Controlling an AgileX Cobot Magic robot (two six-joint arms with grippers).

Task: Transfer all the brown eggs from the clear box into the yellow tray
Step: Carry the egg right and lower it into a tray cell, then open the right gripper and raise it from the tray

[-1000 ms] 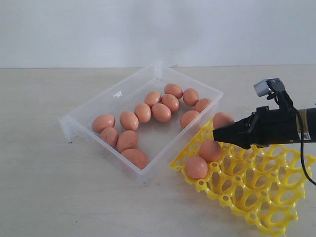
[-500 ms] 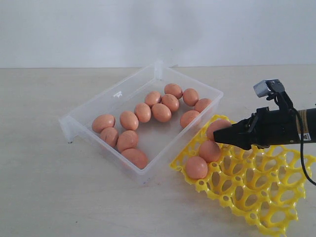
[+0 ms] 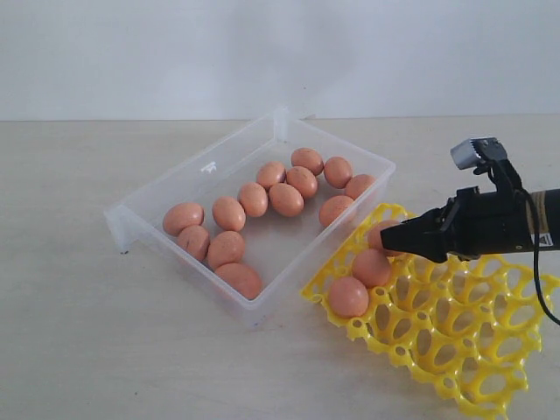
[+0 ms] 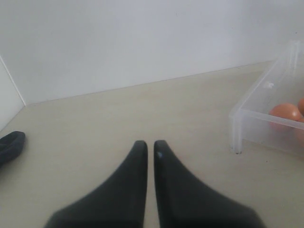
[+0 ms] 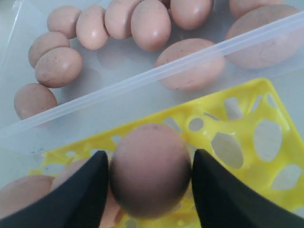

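Several brown eggs (image 3: 254,199) lie in the clear box (image 3: 153,196) left of centre. The yellow tray (image 3: 455,341) sits at the box's right side. It holds two eggs (image 3: 372,267) in cups along its near-left edge. My right gripper (image 3: 385,238) is shut on a third brown egg (image 3: 378,234), low over the tray's cup nearest the box. In the right wrist view this egg (image 5: 150,175) fills the gap between both fingers (image 5: 85,190), with the yellow lattice (image 5: 247,104) just behind. My left gripper (image 4: 148,142) is shut and empty over bare table, apart from the box corner (image 4: 237,124).
A dark rounded object (image 4: 9,145) lies at the edge of the left wrist view. A white wall backs the beige table (image 3: 70,332). The right arm's cable (image 3: 535,280) hangs over the tray's right part.
The right gripper has stayed in place with the egg, low over the cup. The eggs in the box and tray have not moved.
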